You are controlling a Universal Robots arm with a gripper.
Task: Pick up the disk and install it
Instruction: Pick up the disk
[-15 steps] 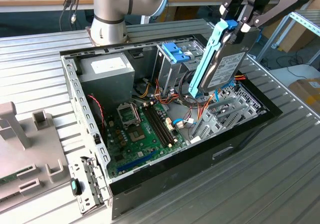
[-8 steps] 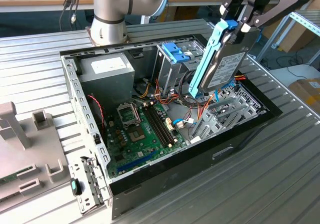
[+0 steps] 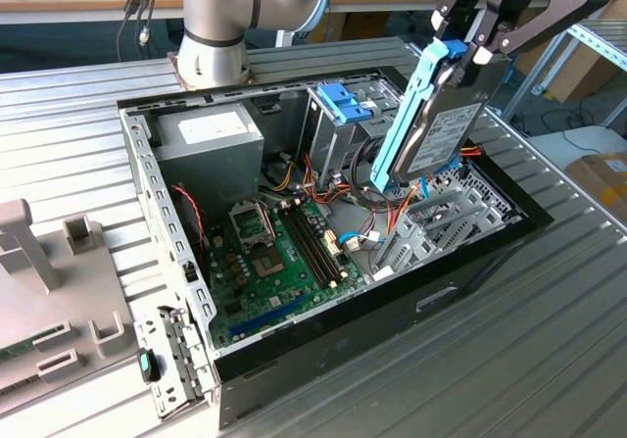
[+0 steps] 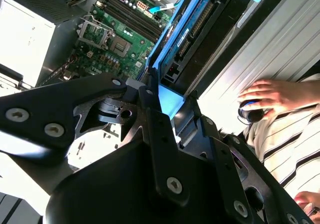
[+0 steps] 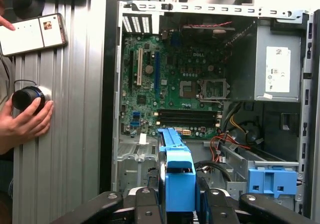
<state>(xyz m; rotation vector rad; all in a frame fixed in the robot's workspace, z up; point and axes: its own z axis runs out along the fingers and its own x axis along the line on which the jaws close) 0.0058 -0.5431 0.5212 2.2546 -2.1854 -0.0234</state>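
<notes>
Gripping the disk (image 3: 443, 124) by its light-blue handle, the gripper (image 3: 468, 46) has its fingers closed on it. The disk hangs tilted over the open computer case (image 3: 392, 306), at two o'clock from the motherboard (image 3: 284, 252) in the exterior view, with the silver drive cage (image 3: 338, 129) at its nine o'clock. Outside the case, a person's hand (image 5: 30, 124) rests on a black knob (image 5: 26, 97).

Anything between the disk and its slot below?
Yes: loose orange and red cables lie just under the lower end of the grey hard drive in its light-blue plastic carrier, held in the jaws of the black gripper.
</notes>
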